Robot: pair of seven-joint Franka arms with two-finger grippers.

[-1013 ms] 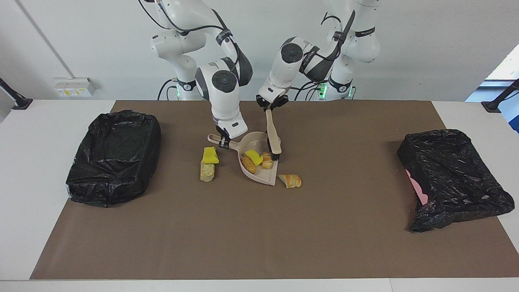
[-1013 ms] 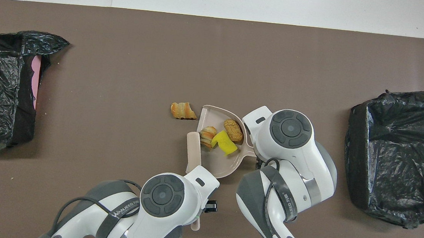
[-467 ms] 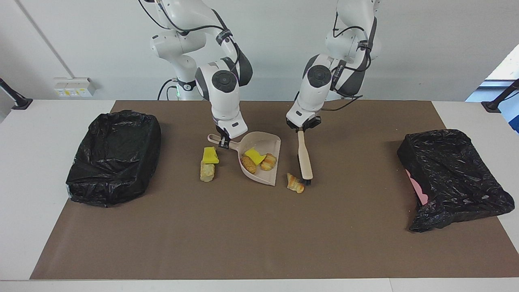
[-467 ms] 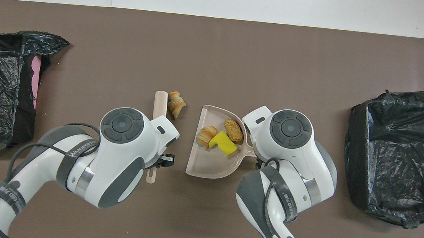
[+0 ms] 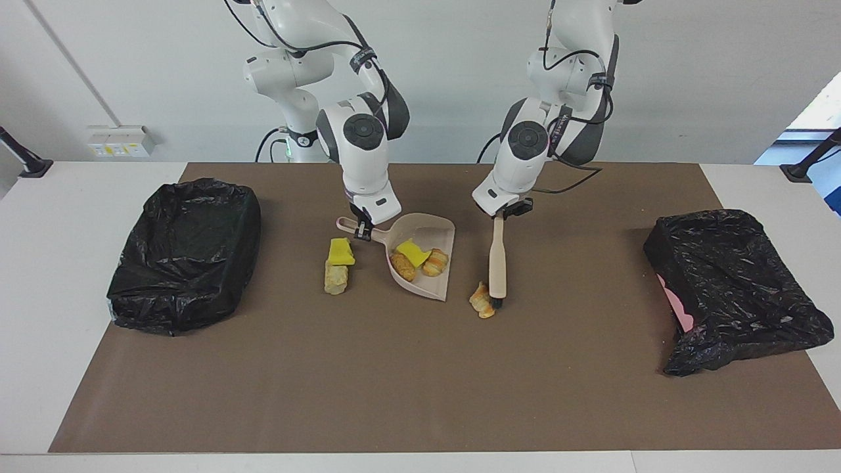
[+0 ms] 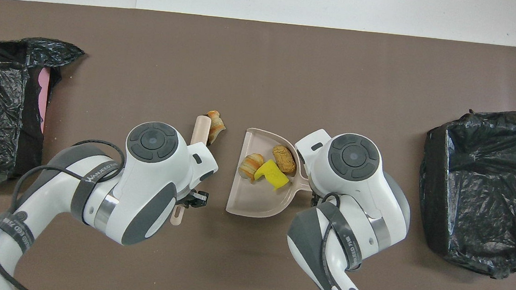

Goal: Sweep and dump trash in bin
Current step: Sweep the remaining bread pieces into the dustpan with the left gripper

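trash (image 5: 481,301) bit touches the brush (image 5: 497,263) clamped in left tool (image 5: 503,214); right tool (image 5: 362,230) clamps the dustpan (image 5: 444,235)

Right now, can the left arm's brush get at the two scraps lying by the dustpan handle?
Probably not directly. The brush in the left gripper sits against the croissant piece, and the dustpan, held by the right gripper, lies between it and the yellow sponge and pale scrap.

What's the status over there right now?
Left tool shut on brush, bristles against croissant scrap. Right tool shut on dustpan handle. Three scraps in pan, three outside it.
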